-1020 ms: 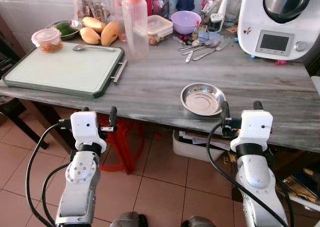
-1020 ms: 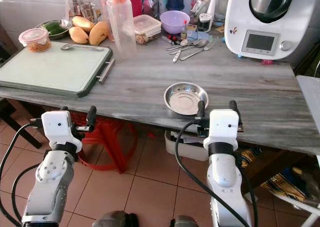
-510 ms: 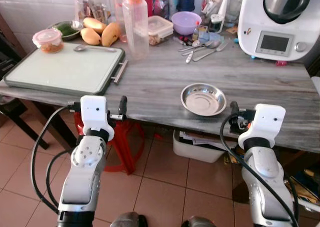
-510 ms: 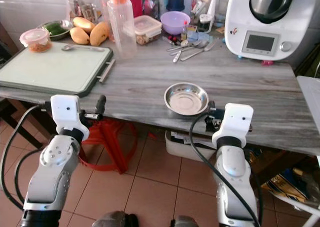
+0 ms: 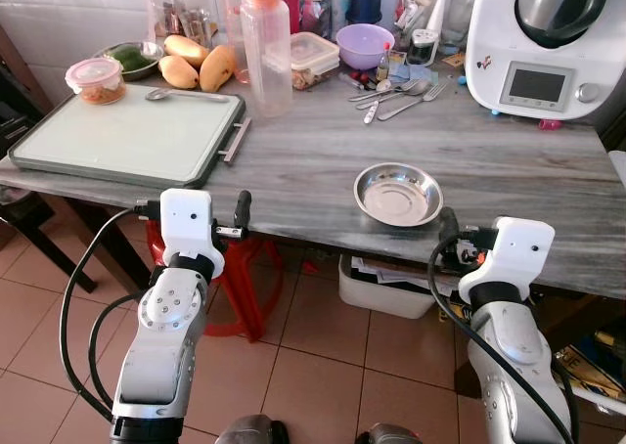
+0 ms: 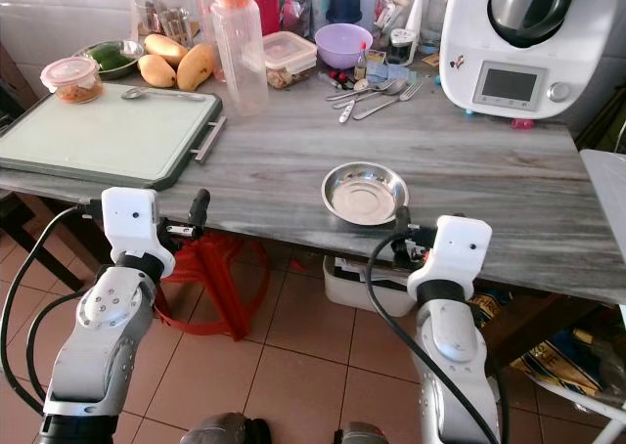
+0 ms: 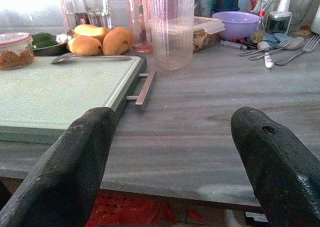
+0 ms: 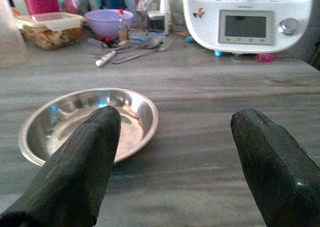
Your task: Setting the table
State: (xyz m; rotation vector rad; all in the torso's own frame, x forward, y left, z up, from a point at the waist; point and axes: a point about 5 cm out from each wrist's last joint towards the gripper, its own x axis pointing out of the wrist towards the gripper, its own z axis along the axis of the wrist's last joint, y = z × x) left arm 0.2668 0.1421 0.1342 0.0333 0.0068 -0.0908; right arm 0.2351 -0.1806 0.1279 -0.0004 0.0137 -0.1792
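The right gripper (image 8: 170, 172) has its jaws spread wide apart and empty, held at the near edge of the table (image 5: 509, 165), just short of the one steel dish (image 5: 397, 194). In the right wrist view one finger (image 8: 82, 159) overlaps the dish's near rim, though I cannot tell whether it touches. The dish sits upright and empty near the table's front edge.

The left gripper (image 7: 175, 162) also has its jaws apart and empty, level with the front edge of the table, near the corner of the one green-rimmed tray (image 5: 127, 141). One spoon (image 5: 181, 94) lies on the tray's far edge.

Farther back stand one clear bottle with an orange cap (image 5: 264, 43), three mangoes (image 5: 196, 61), one red-lidded tub of food (image 5: 94, 79), one purple bowl (image 5: 364, 43), a loose cluster of cutlery (image 5: 396, 94) and one white kitchen machine (image 5: 543, 43).
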